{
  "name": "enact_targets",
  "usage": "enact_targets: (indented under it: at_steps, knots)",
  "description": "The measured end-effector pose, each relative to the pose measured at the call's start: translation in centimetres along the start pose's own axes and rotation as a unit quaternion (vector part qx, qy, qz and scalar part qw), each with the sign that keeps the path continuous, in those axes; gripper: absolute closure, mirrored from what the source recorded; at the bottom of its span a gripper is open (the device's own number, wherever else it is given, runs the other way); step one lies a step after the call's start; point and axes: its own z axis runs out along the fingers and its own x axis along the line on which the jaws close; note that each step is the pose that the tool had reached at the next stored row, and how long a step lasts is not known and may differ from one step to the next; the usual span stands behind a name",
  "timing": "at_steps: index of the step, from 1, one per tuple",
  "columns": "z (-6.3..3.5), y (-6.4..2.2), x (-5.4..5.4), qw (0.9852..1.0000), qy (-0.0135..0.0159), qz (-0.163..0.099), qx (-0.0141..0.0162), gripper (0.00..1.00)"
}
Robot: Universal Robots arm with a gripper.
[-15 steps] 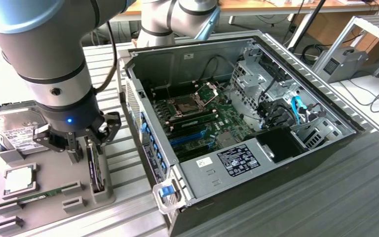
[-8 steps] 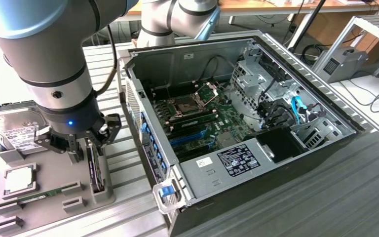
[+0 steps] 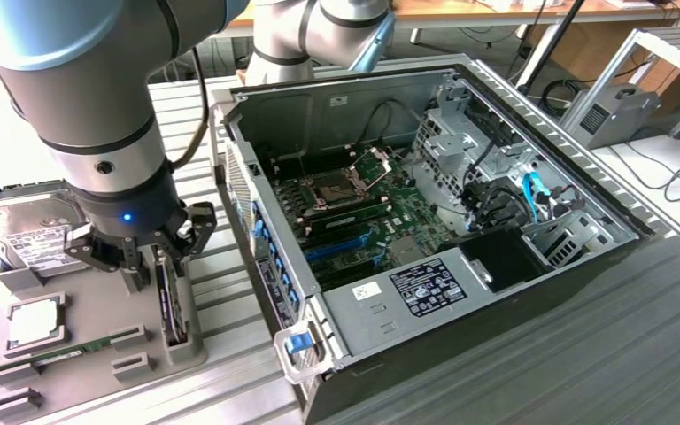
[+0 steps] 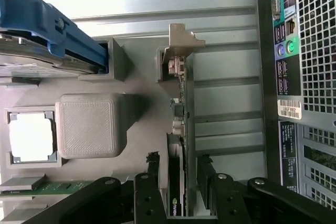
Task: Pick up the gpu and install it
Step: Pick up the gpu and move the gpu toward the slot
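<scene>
Black fingers of the gripper stand apart, 1 on each side of the gpu, which stands on edge in the grey holder at the exterior view's lower left. An off-centre grip could tilt the gpu and jam it in the holder.

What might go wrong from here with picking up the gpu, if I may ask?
The open tool straddles the gpu standing edge-on in its gray holder; slightly off centre, it might strike the card's edge or the slot wall. The hard drive sits close beside; the tool's linkage may clip it.
</scene>
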Motion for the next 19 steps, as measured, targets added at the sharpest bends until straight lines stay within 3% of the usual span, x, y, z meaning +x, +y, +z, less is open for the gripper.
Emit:
enact_targets:
  at_steps: [19]
  knots:
    - [1.31,-0.04,0.0,1.0000,0.0001,0.000,0.0001,0.58]
